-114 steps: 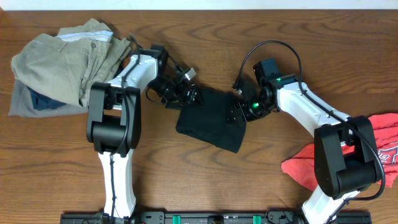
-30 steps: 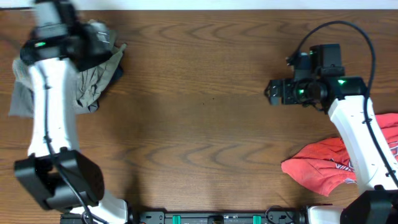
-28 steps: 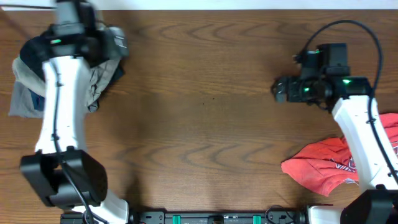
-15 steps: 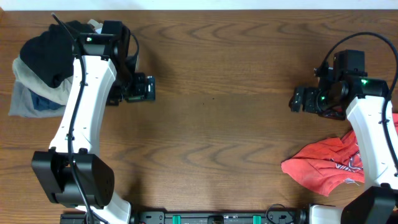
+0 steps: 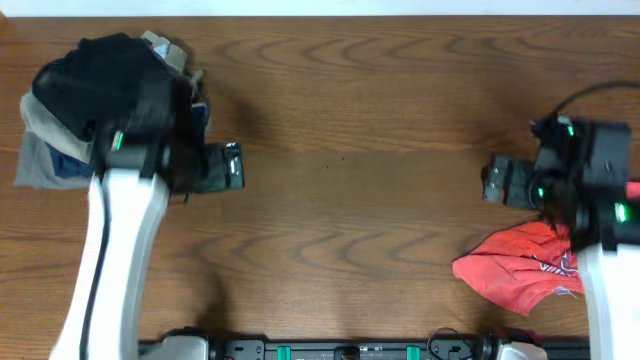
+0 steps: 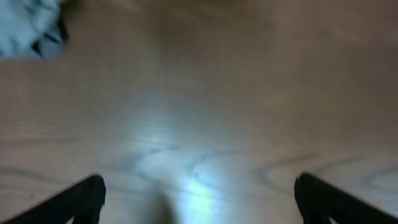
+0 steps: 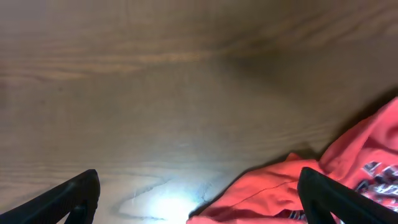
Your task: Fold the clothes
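The red tee (image 5: 505, 275) lies crumpled on the desk (image 5: 340, 120), partly under the right arm. Risk: pinching one bunched layer would drag the heap instead of spreading it. Its long axis runs obliquely, near-left to far-right. The collar end is indiscernible. The right gripper (image 5: 497, 182), jaws released and empty, hovers just beyond the tee. The left gripper (image 5: 228, 166), also released, is well apart from the tee, and the black shirt (image 5: 90, 85) lies farther still.
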Tool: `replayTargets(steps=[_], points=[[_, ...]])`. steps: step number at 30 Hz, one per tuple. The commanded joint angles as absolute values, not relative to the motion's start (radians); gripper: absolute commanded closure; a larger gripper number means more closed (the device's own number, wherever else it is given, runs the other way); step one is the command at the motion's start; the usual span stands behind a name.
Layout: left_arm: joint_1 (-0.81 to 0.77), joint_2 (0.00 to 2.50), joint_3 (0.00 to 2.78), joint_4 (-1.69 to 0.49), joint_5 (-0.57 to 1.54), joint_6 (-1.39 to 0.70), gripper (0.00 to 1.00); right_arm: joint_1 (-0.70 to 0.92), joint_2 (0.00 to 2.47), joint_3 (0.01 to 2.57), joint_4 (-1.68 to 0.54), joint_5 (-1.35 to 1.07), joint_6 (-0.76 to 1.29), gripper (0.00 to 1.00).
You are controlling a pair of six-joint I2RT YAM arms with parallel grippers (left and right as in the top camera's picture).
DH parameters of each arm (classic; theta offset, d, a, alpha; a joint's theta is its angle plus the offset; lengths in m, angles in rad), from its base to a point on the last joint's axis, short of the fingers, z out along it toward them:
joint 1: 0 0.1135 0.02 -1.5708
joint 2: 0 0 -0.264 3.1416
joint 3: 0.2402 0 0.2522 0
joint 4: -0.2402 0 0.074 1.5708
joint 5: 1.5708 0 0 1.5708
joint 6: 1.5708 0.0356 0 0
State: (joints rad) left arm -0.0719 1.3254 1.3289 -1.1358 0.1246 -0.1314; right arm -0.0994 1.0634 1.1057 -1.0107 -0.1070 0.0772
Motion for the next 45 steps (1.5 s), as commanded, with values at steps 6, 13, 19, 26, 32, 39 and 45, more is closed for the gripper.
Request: replayTargets(steps=[6, 13, 19, 26, 32, 39, 45], points=[[-0.067, 0.918, 1.025, -0.922, 0.120, -0.163, 0.02, -0.111, 0.697, 0.930, -1.016, -0.033, 0.067, 0.01], [-0.067, 0.820, 0.985, -0.918, 0.120, -0.163, 0.02, -0.111, 0.562, 0.916, -1.176, -0.034, 0.066, 0.01], [-0.067, 0.828, 0.985, -0.918, 0.120, -0.163, 0.02, -0.111, 0.556, 0.916, -1.212, -0.033, 0.067, 0.01], [-0.067, 0.836, 0.985, -0.918, 0.120, -0.163, 0.02, -0.111, 0.556, 0.916, -1.212, -0.033, 0.066, 0.01], [-0.067, 0.836, 0.985, -0.918, 0.120, -0.163, 0.02, -0.101, 0.534, 0.915, -1.212, -0.033, 0.066, 0.01], [-0.067, 0.836, 0.985, -0.918, 0.120, -0.163, 0.02, -0.030, 0.415, 0.881, -1.167, -0.033, 0.063, 0.01], [-0.067, 0.836, 0.985, -0.918, 0.120, -0.163, 0.02, 0.019, 0.236, 0.720, -0.976, -0.033, 0.051, 0.01]])
